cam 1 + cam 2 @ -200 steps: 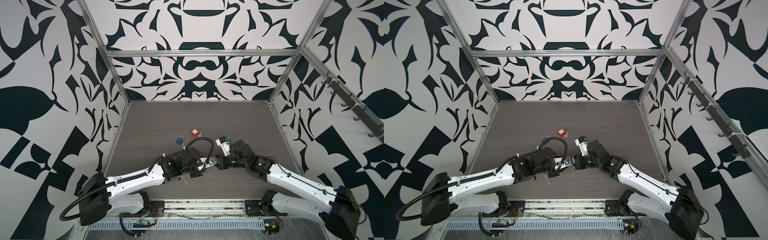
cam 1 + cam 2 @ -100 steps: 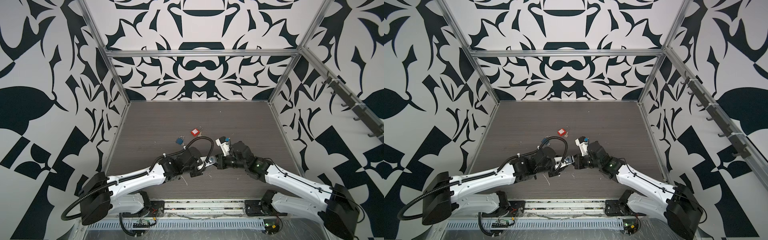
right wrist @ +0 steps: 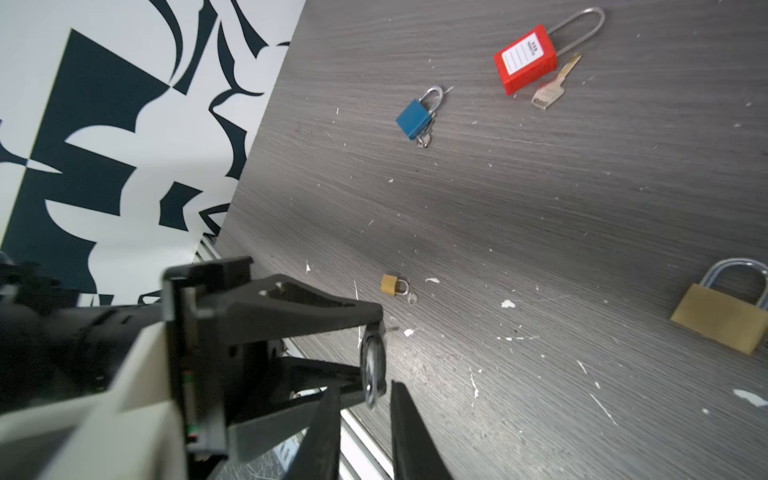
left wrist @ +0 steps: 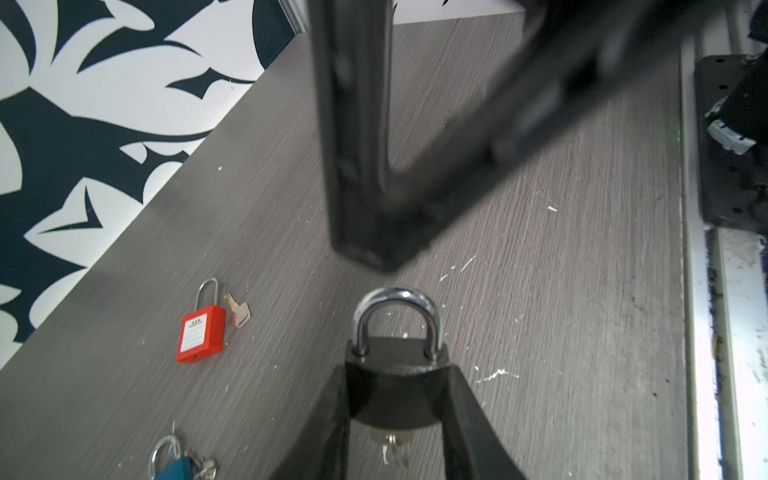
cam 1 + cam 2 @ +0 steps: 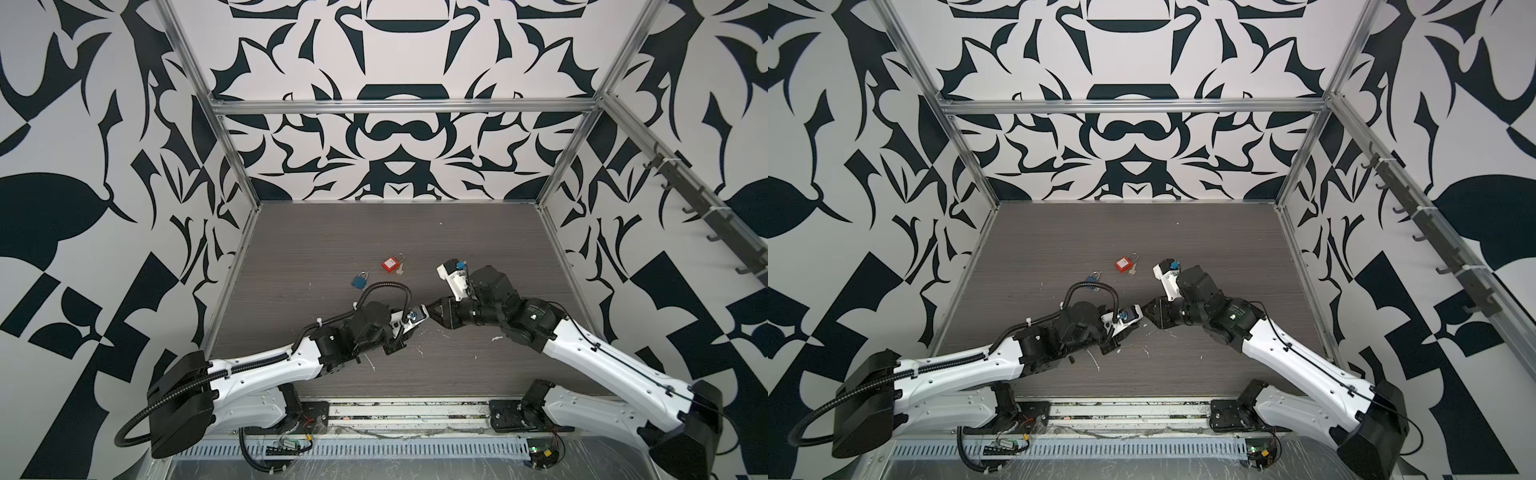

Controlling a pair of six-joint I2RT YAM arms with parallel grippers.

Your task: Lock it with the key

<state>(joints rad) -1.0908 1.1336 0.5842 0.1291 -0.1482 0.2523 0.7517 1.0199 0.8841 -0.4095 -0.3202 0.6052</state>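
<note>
The left fingers [image 4: 461, 415] are clamped on the body of the black padlock [image 4: 395, 370] and hold it over the front of the counter [image 4: 561, 291]. Its shackle [image 4: 397, 297] faces the right arm and the key [image 4: 390, 451] sits in the bottom, I think to keep the lock steady. The right fingers [image 3: 409, 428] stand a little apart at the shackle and grip nothing. The shackle looks seated, so turning the key is probably next.

A black padlock [image 4: 397, 392] with a chrome shackle, both legs seated in its body, sits clamped by its sides in the left gripper [image 4: 397, 368]. A silver key [image 4: 392, 451] protrudes from its base.
</note>
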